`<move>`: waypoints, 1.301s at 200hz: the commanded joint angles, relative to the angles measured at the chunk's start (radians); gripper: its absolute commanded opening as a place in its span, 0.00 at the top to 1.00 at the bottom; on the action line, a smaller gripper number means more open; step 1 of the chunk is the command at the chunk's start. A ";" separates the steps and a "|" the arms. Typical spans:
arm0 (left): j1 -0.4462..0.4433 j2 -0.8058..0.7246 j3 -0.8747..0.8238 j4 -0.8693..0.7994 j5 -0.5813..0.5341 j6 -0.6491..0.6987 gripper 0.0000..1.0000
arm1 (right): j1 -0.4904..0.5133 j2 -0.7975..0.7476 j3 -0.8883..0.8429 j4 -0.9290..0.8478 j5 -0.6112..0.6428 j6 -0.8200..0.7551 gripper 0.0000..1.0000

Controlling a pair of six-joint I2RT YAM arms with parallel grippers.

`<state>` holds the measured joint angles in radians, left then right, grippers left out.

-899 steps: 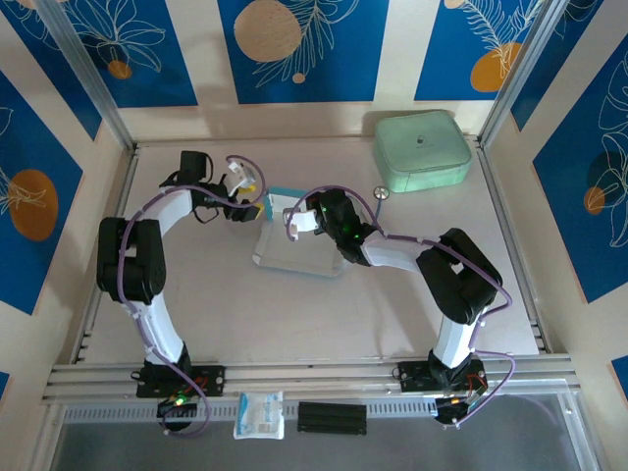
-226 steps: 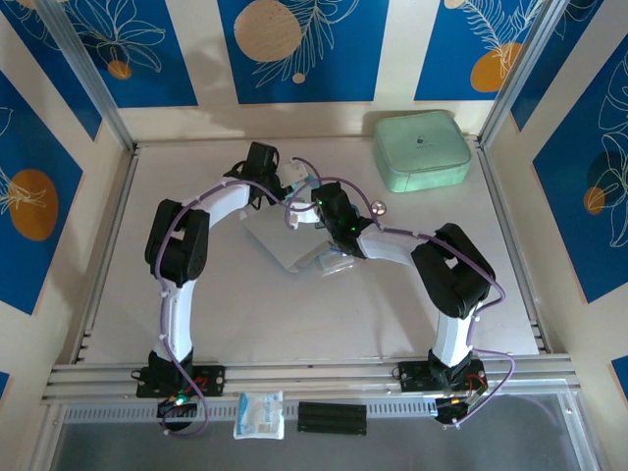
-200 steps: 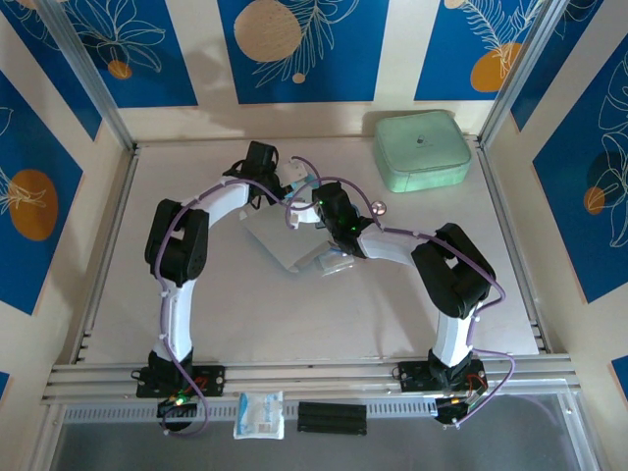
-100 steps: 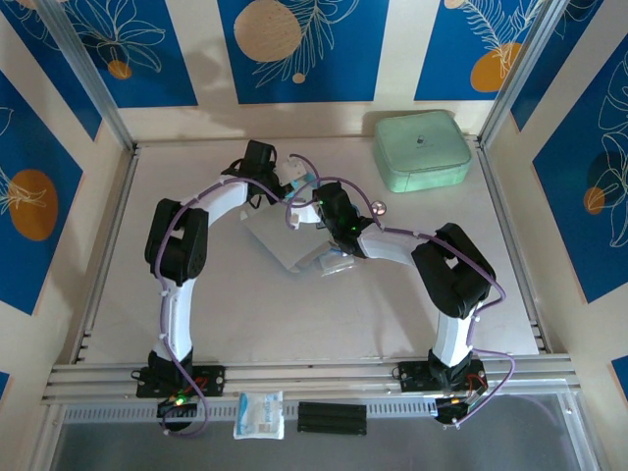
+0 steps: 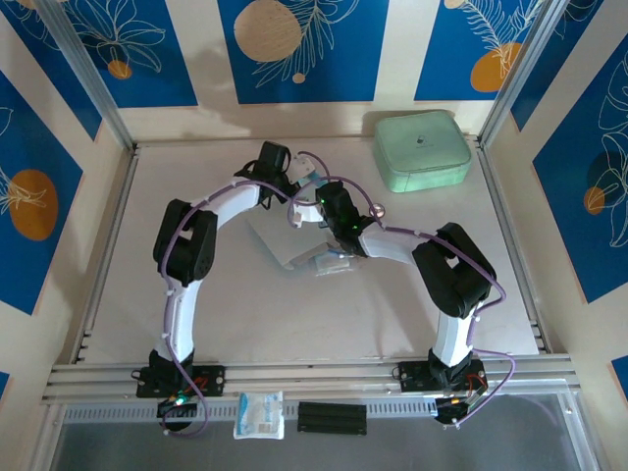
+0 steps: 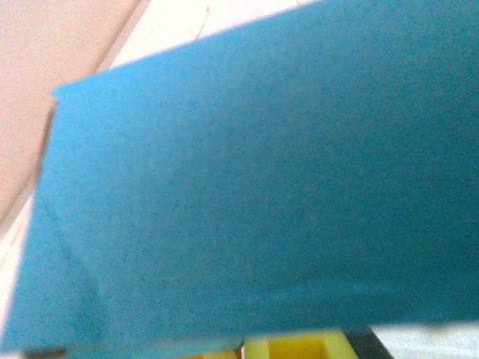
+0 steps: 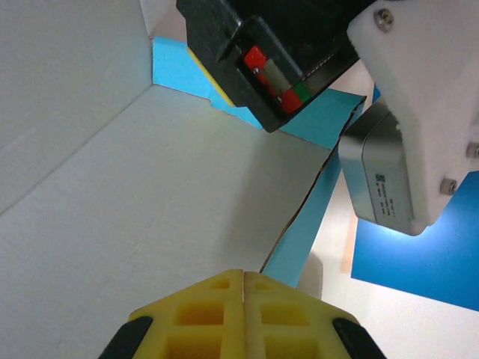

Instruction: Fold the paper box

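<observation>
A: Box position?
B: Thin grey-white and light-blue card box point(image 5: 282, 241) sat centrally, toward the table point(image 5: 196, 304) far edge, partly folded.
A: Fingers?
B: Noted left gripper point(image 6: 293, 348) closed against blue flap, hold unclear; right gripper point(image 7: 243, 301) pads pressed together, empty.

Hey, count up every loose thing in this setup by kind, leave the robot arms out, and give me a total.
Paper box: 1
Mint-green case: 1
White-and-blue packet: 1
Black bar: 1
Small round object: 1
Clear plastic packet: 1
Total: 6
</observation>
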<state>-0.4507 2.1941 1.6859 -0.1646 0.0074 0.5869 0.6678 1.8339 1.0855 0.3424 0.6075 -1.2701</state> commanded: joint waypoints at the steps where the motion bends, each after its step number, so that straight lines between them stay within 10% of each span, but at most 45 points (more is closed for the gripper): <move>1: -0.030 0.052 0.007 -0.009 -0.052 0.016 0.79 | 0.023 0.030 -0.032 -0.151 -0.079 0.022 0.97; 52: -0.025 0.050 0.029 -0.017 0.099 0.018 0.89 | 0.022 0.027 -0.039 -0.151 -0.077 0.020 0.97; 137: -0.025 0.051 0.022 0.001 0.050 -0.003 1.00 | 0.027 -0.027 -0.038 -0.145 -0.103 0.088 0.97; 215: -0.017 0.029 -0.007 -0.005 0.066 0.004 1.00 | -0.045 -0.484 -0.076 -0.521 -0.427 0.635 0.51; 260: -0.013 -0.010 -0.036 -0.036 0.097 -0.029 0.99 | -0.397 -0.582 0.070 -0.724 -0.847 1.329 0.16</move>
<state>-0.4610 2.2127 1.6943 -0.1352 0.0788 0.5690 0.4438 1.2530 1.0710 -0.2188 0.0593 -0.4477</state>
